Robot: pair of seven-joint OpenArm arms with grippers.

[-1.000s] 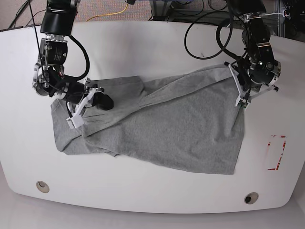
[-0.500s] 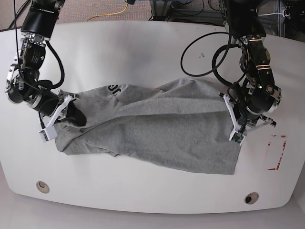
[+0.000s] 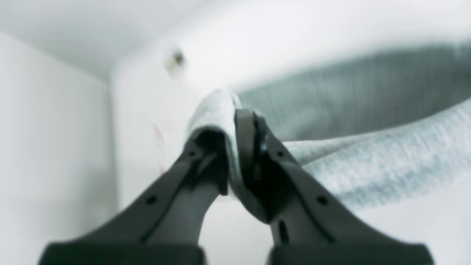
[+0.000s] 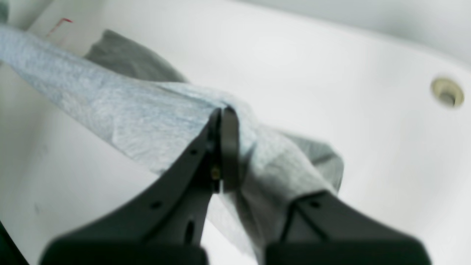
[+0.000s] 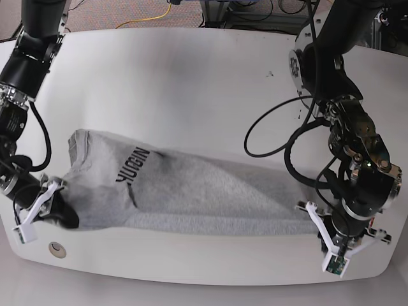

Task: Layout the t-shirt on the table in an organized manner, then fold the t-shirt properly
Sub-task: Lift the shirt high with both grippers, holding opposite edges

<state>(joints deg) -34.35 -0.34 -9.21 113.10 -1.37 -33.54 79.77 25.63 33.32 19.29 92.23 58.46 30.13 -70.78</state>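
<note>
Grey t-shirt (image 5: 191, 191) stretched in a long band across the near half of the white worktop (image 5: 191, 76), running from the base view's left edge toward its lower right. Printed side up, dark block lettering (image 5: 132, 167) showing near the left end; collar end bunched at upper left. Lower edge of the cloth taut and nearly straight between both arms.

Left gripper (image 3: 232, 121), at the base view's lower right (image 5: 324, 227), clamped tight on a fold of the t-shirt (image 3: 368, 165); cloth pinched between the black fingers (image 3: 250, 147) and wrapped over the tip. Blurred grommet (image 3: 176, 59) visible beyond on the worktop (image 3: 294, 36).

Right gripper (image 4: 222, 112), at the base view's lower left (image 5: 60, 213), closed on the t-shirt (image 4: 128, 106) as well; jaws pressed together with grey cloth draped over and beside the fingers (image 4: 228, 147). Round grommet (image 4: 446, 92) off to the side on the worktop (image 4: 312, 66); same grommet (image 5: 57, 248) just beside that gripper in the base view.

Black cables (image 5: 274, 134) looping from the left arm above the shirt.
</note>
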